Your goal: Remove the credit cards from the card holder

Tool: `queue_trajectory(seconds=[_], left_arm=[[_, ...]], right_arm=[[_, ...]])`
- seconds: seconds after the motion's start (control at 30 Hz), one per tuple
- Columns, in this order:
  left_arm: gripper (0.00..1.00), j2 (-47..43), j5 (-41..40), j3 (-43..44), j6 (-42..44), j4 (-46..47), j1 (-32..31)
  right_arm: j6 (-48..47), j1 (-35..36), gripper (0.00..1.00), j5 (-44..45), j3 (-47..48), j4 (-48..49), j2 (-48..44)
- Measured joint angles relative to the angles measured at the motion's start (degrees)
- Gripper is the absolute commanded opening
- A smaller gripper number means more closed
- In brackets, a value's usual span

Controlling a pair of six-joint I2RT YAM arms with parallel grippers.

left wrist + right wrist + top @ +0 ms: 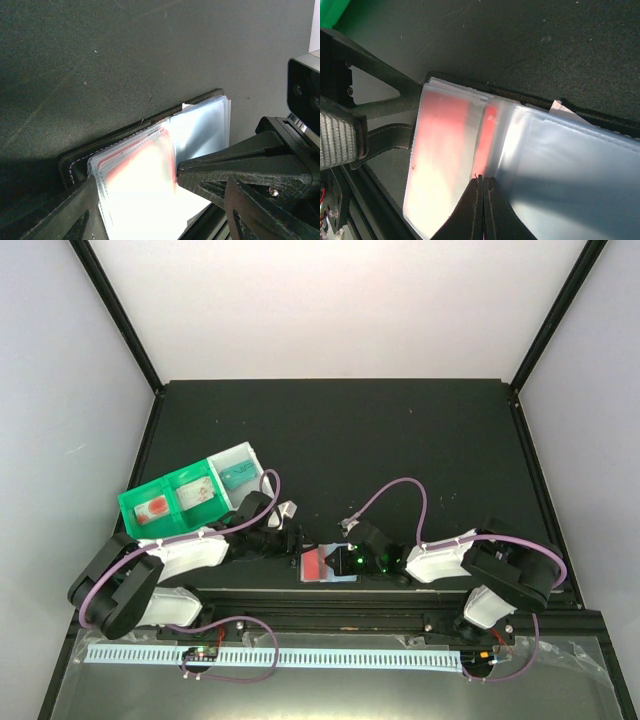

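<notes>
Top external view: locate card holder (328, 568) open at table (350, 440) near edge, long axis left-right, between left tool (294, 543), spread wide astride its left end gripping nothing, and right tool (342, 562), pinched shut on a sleeve (492, 145) edge beside red card (442, 125).

The top camera looks steeply down from high over the near edge, far off, and takes in the whole bench (330, 430). Each wrist camera sits just behind its own jaws and looks along them, very near. All three views share the card holder (328, 565); the two wrist views face each other across it.
</notes>
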Motion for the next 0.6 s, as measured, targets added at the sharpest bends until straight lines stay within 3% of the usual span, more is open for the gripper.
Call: queue_trajectory(seconds=[0.6], left_arm=[[0.71,1.1,0.8,0.0,-0.1,0.9,0.0]], right_arm=[[0.0,0.0,0.01,0.0,0.0,0.0,0.0]])
